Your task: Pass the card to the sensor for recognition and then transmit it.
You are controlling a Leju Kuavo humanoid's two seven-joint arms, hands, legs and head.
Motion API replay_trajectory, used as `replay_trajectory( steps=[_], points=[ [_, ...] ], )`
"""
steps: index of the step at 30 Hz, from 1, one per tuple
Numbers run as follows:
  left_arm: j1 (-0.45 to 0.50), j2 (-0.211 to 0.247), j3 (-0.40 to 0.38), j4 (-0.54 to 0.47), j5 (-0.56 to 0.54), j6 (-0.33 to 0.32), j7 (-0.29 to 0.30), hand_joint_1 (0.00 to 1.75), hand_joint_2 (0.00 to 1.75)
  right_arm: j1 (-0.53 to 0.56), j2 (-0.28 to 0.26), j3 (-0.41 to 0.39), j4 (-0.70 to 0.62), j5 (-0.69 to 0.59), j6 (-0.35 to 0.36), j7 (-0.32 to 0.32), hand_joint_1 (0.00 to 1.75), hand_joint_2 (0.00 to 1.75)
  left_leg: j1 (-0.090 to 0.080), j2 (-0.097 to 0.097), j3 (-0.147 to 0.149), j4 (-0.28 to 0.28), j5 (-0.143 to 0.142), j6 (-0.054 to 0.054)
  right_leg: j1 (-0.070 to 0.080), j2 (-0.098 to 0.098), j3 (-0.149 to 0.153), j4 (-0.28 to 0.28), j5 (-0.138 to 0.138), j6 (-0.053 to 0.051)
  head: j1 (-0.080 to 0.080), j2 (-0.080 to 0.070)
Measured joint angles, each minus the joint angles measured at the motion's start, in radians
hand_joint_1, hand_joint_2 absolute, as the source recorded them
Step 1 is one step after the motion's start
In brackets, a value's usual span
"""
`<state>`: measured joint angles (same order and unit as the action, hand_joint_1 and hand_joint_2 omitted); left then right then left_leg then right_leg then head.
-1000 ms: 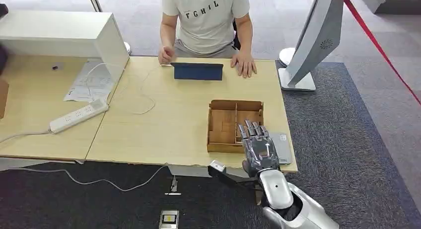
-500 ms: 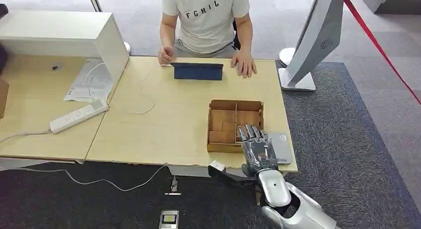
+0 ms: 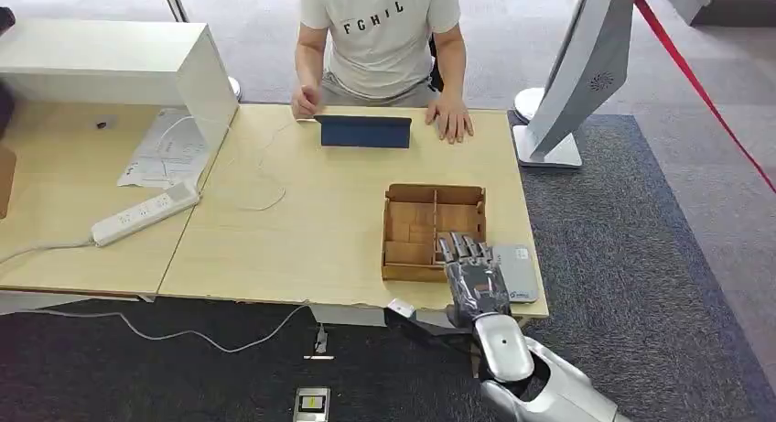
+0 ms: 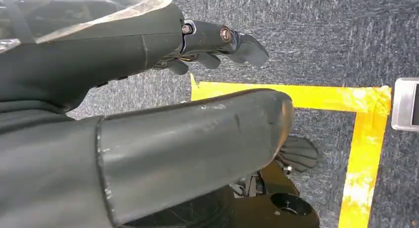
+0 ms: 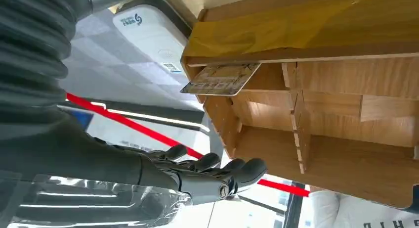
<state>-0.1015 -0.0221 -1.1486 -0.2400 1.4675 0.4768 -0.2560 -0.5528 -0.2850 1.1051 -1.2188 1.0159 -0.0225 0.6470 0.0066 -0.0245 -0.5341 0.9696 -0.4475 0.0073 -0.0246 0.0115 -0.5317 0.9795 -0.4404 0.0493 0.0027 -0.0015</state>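
Head view, left to right: white power strip (image 3: 145, 211) at 9 o'clock on the pale wooden worktop (image 3: 302, 239), papers (image 3: 167, 150) beyond it beside a white box (image 3: 119, 65). At 12 o'clock, a person (image 3: 380, 37) seated with both hands on the far edge, a dark blue folded stand (image 3: 364, 131) between them. Right of centre, a divided wooden tray (image 3: 433, 232). At 5 o'clock, the right hand (image 3: 474, 274) over the tray's near right corner, palm down, fingers (image 3: 458, 248) spread and straight, holding nothing. Just right of it, touching the tray's side, a grey card reader (image 3: 518, 270).

Right wrist view: card (image 5: 221, 79) resting on the tray's rim at the corner nearest the reader, sticking out over the side, apart from the fingers.

Left wrist view: left hand (image 4: 217, 45) hanging over carpet and yellow tape (image 4: 365, 139), fingers loosely curled, nothing held.
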Motion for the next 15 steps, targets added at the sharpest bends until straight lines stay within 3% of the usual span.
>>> replay_trajectory(
  steps=[11,15],
  points=[
    [0.000,0.006,0.000,0.000,0.000,-0.004,-0.003,0.00,0.00,-0.030,-0.001,0.018,0.044,-0.015,-0.034,0.008,0.00,1.75,0.000,0.000,0.000,0.000,0.000,0.000,0.000,0.000,0.000,0.000,0.000,0.000,0.000,0.000],
    [0.000,0.010,0.000,0.000,0.005,-0.007,0.008,0.00,0.00,-0.049,0.000,0.024,0.063,-0.032,-0.037,-0.018,0.00,1.75,0.000,0.000,0.000,0.000,0.000,0.000,0.000,0.000,0.000,0.000,0.000,0.000,0.000,0.000]
  ],
)
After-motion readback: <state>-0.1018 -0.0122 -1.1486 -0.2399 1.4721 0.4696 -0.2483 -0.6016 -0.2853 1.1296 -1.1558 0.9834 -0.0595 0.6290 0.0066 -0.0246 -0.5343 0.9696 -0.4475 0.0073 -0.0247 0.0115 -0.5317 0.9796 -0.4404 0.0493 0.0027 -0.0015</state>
